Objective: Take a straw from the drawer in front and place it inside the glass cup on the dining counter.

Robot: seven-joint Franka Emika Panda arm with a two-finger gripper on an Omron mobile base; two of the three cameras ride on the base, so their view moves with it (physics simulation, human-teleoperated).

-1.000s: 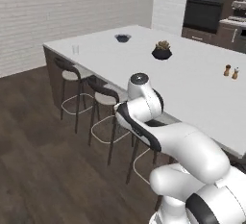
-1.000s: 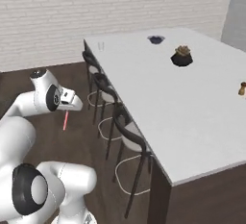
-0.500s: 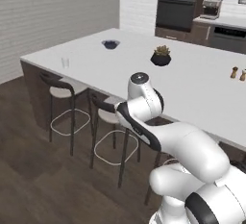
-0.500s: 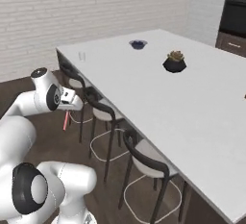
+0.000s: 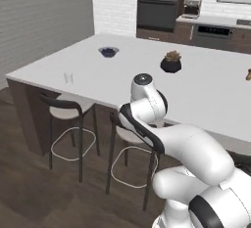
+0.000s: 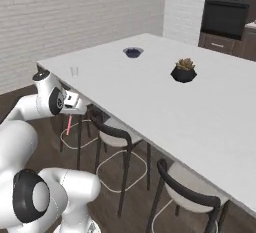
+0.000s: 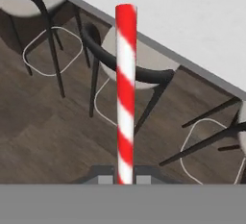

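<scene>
The whole scene has slid across both base views over the last second, which is the base driving along the stool side of the dining counter, not the things shifting; the counter's near-left corner now sits much closer, which I judge means the carry toward the cup is well under way and only the final reach and drop remain. On the slab, the potted plant stands toward the middle, the dark blue bowl further along toward the far edge, and the glass cup just inside the near-left corner, above a black-backed stool. The gripper hangs beside the counter's long edge, above the height of the top, its jaws pressed together on the straw, as they were a second ago. The straw runs straight out from between the fingertips, pointing down toward the floor, with the cup well apart from it.
</scene>
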